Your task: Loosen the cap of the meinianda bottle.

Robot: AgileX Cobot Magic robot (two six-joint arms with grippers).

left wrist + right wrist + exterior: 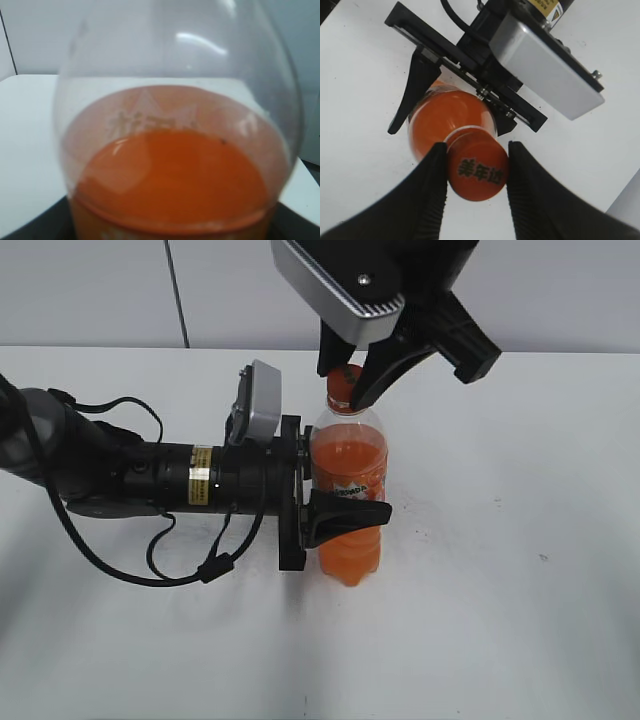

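Note:
The meinianda bottle (348, 462) stands upright on the white table, holding orange drink. My left gripper (342, 512) comes in from the left and is shut on the bottle's labelled body. The bottle (175, 165) fills the left wrist view, with only dark jaw edges showing at the bottom corners. The orange cap (344, 379) sits on the neck. My right gripper (347, 390) comes down from above and is shut on the cap. In the right wrist view the cap (477, 171), with dark print on top, sits between the two black fingers of my right gripper (477, 148), and both touch its sides.
The white table (500, 590) runs out to the right and front of the bottle. The left arm's body and loose black cables (190, 560) lie along the table on the left. A pale wall stands behind.

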